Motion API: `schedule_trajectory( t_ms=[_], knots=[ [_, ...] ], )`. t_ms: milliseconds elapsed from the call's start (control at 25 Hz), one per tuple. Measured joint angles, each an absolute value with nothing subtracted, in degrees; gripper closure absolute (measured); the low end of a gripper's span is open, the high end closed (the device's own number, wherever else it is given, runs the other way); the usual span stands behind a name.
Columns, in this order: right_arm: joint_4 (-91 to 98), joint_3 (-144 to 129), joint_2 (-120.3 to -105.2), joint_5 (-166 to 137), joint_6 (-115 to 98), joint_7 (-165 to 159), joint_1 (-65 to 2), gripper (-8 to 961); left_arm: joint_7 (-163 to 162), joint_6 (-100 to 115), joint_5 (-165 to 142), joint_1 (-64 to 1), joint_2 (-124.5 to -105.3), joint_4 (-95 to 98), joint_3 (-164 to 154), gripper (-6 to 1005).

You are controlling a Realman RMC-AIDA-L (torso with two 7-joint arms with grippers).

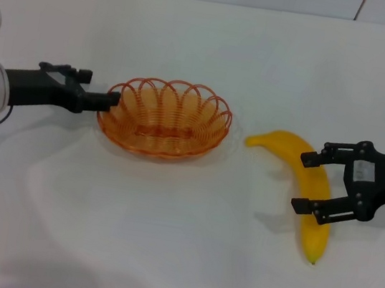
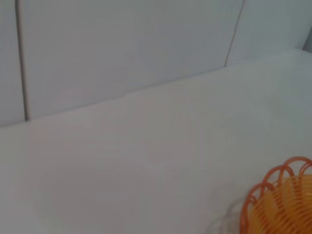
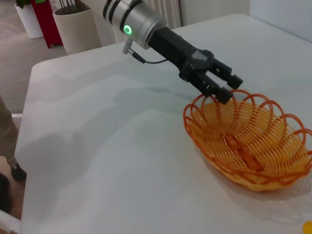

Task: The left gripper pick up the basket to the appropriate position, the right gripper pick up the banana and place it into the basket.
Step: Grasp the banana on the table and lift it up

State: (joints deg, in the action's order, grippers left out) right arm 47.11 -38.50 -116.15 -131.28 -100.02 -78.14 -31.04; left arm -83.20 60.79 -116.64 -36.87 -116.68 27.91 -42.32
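Head view, basket: the shallow oval orange wire basket (image 1: 164, 118) with a looped scalloped rim sits on the white surface (image 1: 175, 257), left of centre.
Head view, left gripper: the black two-finger left gripper (image 1: 110, 100) reaches in from the left, fingertips at the basket's near-left rim; whether it is clamped on the wire cannot be told here.
Head view, banana: the smooth bright yellow curved banana (image 1: 303, 179) lies on the surface to the right of the basket, apart from it.
Head view, right gripper: the black right gripper (image 1: 306, 181) comes in from the right with its fingers spread wide, one on each side of the banana's middle, not closed on it.
Left wrist view: only a piece of the basket's scalloped rim (image 2: 278, 202) shows at a corner, with bare surface and a pale panelled wall (image 2: 122, 48) beyond.
Right wrist view: the left gripper (image 3: 229, 90) has its fingers wide open at the basket's (image 3: 248, 146) rim, one tip touching a loop; they are not closed on it.
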Motion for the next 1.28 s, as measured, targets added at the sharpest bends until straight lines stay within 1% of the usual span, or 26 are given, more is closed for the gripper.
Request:
schedule_trajectory(
  t_ms=[400, 760, 960, 1200, 1280],
  knots=[
    [47.2, -38.5, -116.5, -130.0, -100.6, -78.1, -31.0, 76, -72.9, 62.5, -108.6, -34.4, -117.06, 28.2, -42.6, 164],
    [47.6, -38.3, -116.54, -124.5, -99.2, -78.0, -30.3, 77, -57.2, 72.5, -94.3, -30.5, -117.07, 27.7, -42.6, 168],
    [47.6, -38.4, -116.73, -123.7, -96.3, -78.1, -30.3, 77, -54.2, 76.6, -89.7, -29.1, -117.12, 27.1, -42.6, 170],
    [47.5, -38.5, -117.08, -122.0, -92.6, -79.5, -30.3, 77, -49.2, 78.6, -87.5, -28.9, -117.24, 24.2, -42.6, 247],
    [47.6, -38.8, -117.13, -122.0, -91.6, -80.1, -30.3, 77, -48.8, 78.6, -87.5, -29.0, -117.25, 23.8, -42.6, 247]
  ],
)
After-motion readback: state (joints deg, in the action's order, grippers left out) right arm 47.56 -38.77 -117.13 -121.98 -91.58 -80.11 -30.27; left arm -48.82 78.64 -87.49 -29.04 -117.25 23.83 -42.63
